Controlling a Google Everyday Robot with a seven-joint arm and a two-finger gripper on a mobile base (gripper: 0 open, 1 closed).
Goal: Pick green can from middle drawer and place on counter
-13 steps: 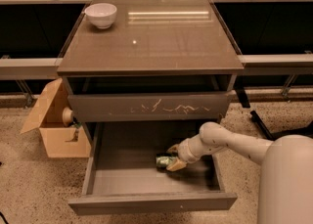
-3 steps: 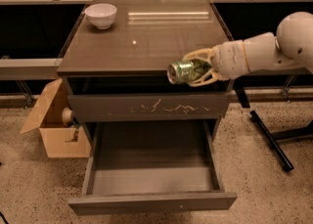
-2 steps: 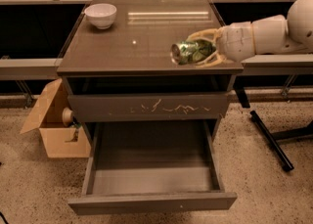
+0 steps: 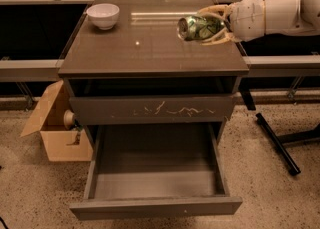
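Note:
My gripper [image 4: 210, 25] is shut on the green can [image 4: 196, 27] and holds it on its side, silvery end to the left, over the right part of the counter [image 4: 145, 48]. The can does not touch the top. The white arm reaches in from the right edge. The middle drawer [image 4: 155, 173] is pulled open below and its smooth grey inside holds nothing.
A white bowl [image 4: 103, 15] stands at the counter's back left. The scratched drawer front [image 4: 150, 109] sits above the open drawer. An open cardboard box [image 4: 55, 128] stands on the floor at left. A black stand leg [image 4: 277, 143] lies on the floor at right.
The gripper took the green can out of the middle drawer, lifted it past the counter's front edge, and carried it back over the counter's right part.

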